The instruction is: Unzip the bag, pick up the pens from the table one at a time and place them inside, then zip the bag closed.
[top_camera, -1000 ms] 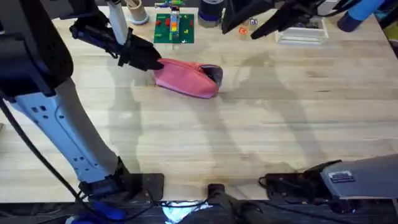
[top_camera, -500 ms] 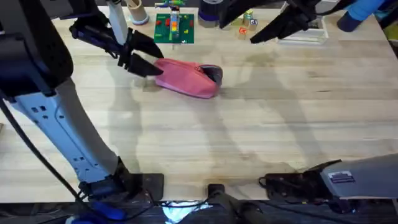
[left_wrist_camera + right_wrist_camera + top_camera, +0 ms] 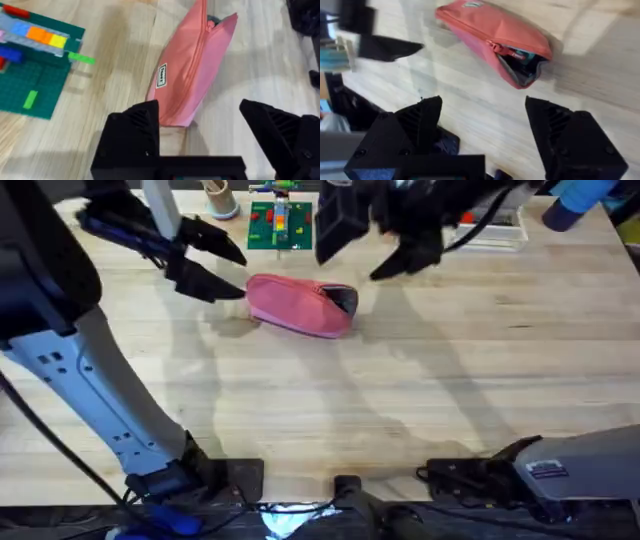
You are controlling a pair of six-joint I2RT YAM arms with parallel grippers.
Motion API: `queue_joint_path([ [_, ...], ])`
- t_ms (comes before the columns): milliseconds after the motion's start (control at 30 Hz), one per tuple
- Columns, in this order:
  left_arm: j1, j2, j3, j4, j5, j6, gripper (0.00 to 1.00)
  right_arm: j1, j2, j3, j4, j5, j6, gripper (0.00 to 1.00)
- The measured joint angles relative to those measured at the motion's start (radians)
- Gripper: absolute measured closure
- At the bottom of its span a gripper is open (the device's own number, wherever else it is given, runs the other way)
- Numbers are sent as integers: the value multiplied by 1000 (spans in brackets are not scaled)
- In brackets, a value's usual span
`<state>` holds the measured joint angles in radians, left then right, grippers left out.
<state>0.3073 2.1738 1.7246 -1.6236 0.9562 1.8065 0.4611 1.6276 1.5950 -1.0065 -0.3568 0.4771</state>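
The pink bag (image 3: 298, 305) lies on the table (image 3: 450, 390) at the back middle. Its zipper is open at the right end, where dark lining (image 3: 346, 298) shows. My left gripper (image 3: 222, 268) is open just left of the bag's closed end, not touching it. In the left wrist view the bag (image 3: 192, 65) lies beyond the open left gripper (image 3: 200, 130). My right gripper (image 3: 365, 248) hovers open above and behind the bag's open end. The right wrist view shows the bag (image 3: 485, 27) with its gaping mouth (image 3: 522, 65) beyond the spread right gripper (image 3: 485, 130). The pens are out of view.
A green brick baseplate (image 3: 281, 227) with coloured bricks sits right behind the bag, also in the left wrist view as a baseplate (image 3: 30, 75). A roll (image 3: 218, 200), a clear box (image 3: 495, 230) and a blue object (image 3: 575, 200) line the back edge. The table's front half is bare wood.
My left gripper has pulled back left off the bag's end and opened. The right arm has swung left from the back right to above the bag's open end.
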Motion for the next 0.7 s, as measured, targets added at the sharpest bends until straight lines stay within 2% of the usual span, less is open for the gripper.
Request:
queue_joint_path([
  [100,24,0,62,-68,0,0,6,16,0,-96,83,2,84,5],
  [300,40,0,117,-71,0,-1,6,64,1,-243,257,6,252,5],
  [500,39,-2,120,-71,0,-1,6,121,1,-322,407,24,360,6],
  [700,39,-2,120,-71,0,-1,6,127,1,-366,494,76,399,6],
])
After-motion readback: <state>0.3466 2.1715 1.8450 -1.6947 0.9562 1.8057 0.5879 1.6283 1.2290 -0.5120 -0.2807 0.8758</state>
